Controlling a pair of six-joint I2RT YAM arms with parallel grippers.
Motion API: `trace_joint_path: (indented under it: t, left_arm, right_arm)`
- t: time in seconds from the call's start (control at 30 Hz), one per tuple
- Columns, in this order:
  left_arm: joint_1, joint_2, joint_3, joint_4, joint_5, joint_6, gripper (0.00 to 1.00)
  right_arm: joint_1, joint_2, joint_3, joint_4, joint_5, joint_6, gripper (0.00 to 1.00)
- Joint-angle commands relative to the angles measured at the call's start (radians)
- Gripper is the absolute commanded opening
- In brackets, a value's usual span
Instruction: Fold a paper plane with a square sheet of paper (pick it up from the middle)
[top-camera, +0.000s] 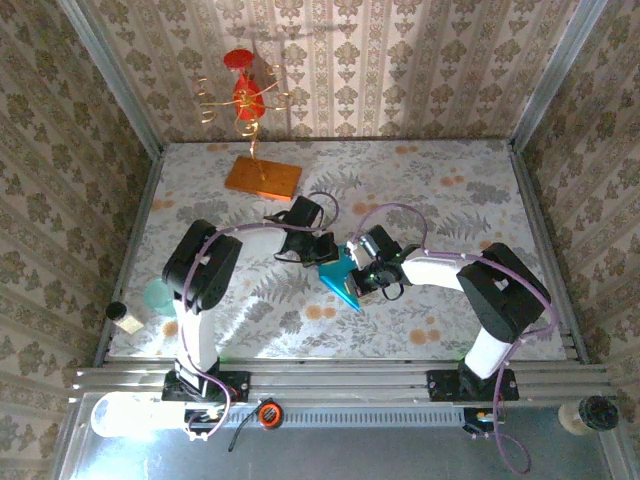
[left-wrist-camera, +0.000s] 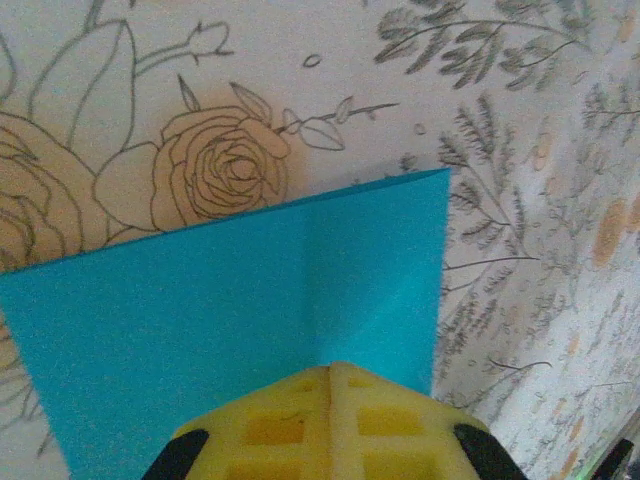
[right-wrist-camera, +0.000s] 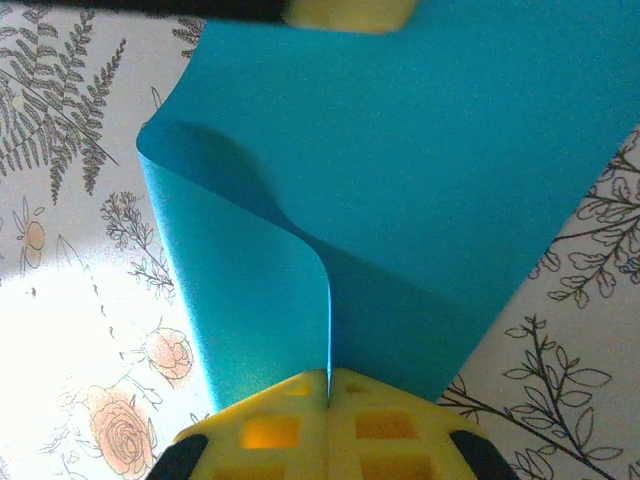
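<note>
The square sheet of paper (top-camera: 340, 280) is cyan-blue and partly folded, near the table's middle between my two grippers. My left gripper (top-camera: 322, 250) stands at its far edge. In the left wrist view its yellow fingers (left-wrist-camera: 300, 420) are pressed together, and a crease in the sheet (left-wrist-camera: 220, 300) runs straight into the left gripper (left-wrist-camera: 333, 366) at the seam. My right gripper (top-camera: 358, 274) is at the near right. It (right-wrist-camera: 329, 372) is shut on a curled-up flap of the sheet (right-wrist-camera: 400, 150), whose edge enters the seam. The left fingertip (right-wrist-camera: 350, 12) shows at the paper's far edge.
An orange slab (top-camera: 262, 176) lies at the back left, with a red and gold wire ornament (top-camera: 247, 95) standing on it. A pale green round thing (top-camera: 158, 293) and a small cylinder (top-camera: 124, 316) sit at the left edge. Patterned walls enclose the table (top-camera: 450, 180).
</note>
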Motion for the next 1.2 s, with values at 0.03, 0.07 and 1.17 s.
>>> trace_joint_path:
  t: [0.03, 0.07, 1.17]
  left_arm:
    - [-0.004, -0.135, -0.05, 0.015, -0.063, -0.064, 0.1]
    - [-0.005, -0.152, -0.076, 0.032, -0.064, -0.082, 0.1]
    - [-0.16, -0.241, -0.403, 0.311, -0.064, -0.407, 0.11]
  right_arm:
    - [-0.006, 0.01, -0.012, -0.058, -0.012, 0.033, 0.05]
    - [-0.007, 0.011, -0.013, -0.057, -0.014, 0.035, 0.05]
    - [-0.017, 0.037, -0.008, -0.056, 0.011, 0.082, 0.06]
